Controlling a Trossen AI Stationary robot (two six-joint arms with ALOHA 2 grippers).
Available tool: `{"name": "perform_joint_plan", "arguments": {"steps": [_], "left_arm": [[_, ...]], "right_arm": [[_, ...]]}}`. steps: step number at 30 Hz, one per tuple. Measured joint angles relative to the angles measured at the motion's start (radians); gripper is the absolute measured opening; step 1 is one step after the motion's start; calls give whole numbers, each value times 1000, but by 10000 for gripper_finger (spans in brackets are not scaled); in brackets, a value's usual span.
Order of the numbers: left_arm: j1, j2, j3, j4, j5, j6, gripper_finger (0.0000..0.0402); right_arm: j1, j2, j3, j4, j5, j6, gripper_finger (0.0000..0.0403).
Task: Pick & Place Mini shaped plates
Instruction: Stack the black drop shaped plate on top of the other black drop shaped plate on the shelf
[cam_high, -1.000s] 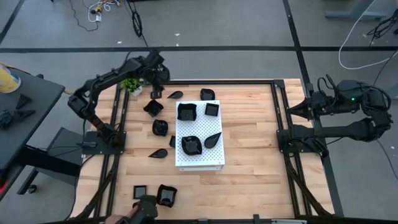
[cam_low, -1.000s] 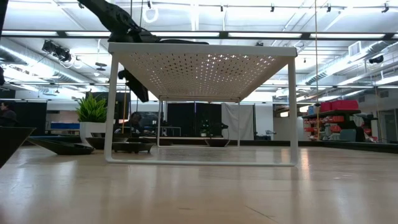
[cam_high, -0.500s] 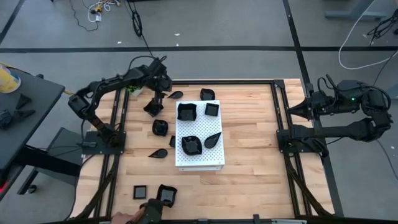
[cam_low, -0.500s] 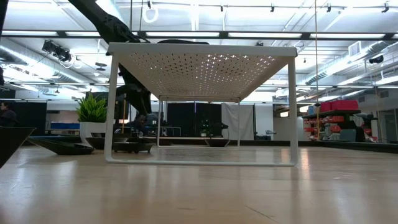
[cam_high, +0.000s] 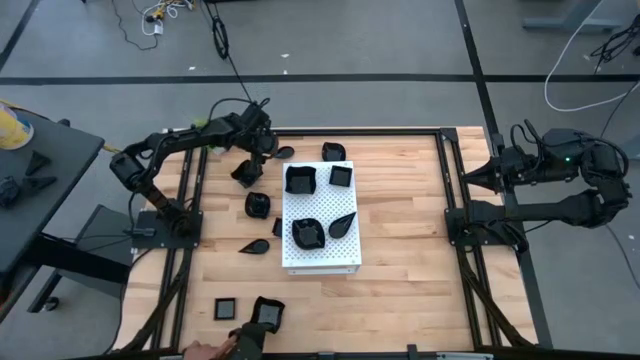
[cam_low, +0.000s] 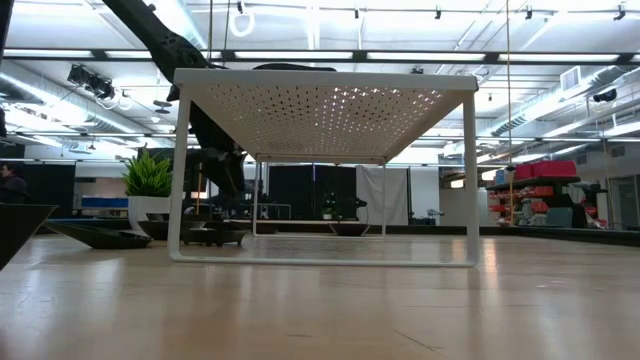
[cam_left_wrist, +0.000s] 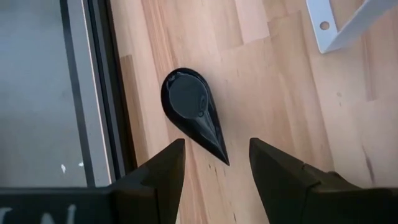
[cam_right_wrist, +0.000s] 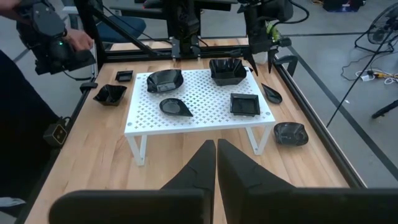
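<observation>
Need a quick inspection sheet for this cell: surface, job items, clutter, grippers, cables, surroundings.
Surface: wooden table with a white perforated board standing on legs.
Job's things: four black mini plates on the board, among them a teardrop plate; others lie on the wood, including a teardrop plate near the table's edge.
Clutter: small green potted plant.
Grippers: left gripper open, poised over the teardrop plate on the wood; right gripper shut, parked off the table's right side.
Cables: loose leads on the floor beyond the table.
Surroundings: a person's hand at the near edge.
</observation>
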Motion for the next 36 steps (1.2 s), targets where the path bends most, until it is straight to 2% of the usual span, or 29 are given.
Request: {"name": "perform_joint_plan", "arguments": {"steps": [7,17,36], "left_arm": [[-9,3,1,-1,0,-9,186],[-11,92,3,3,-13,-10,185],[-25,166,4,120,-52,-32,185]], "right_arm": [[0,0,0,0,0,0,22],[0,0,0,0,0,0,22],[0,0,0,0,0,0,22]]}}
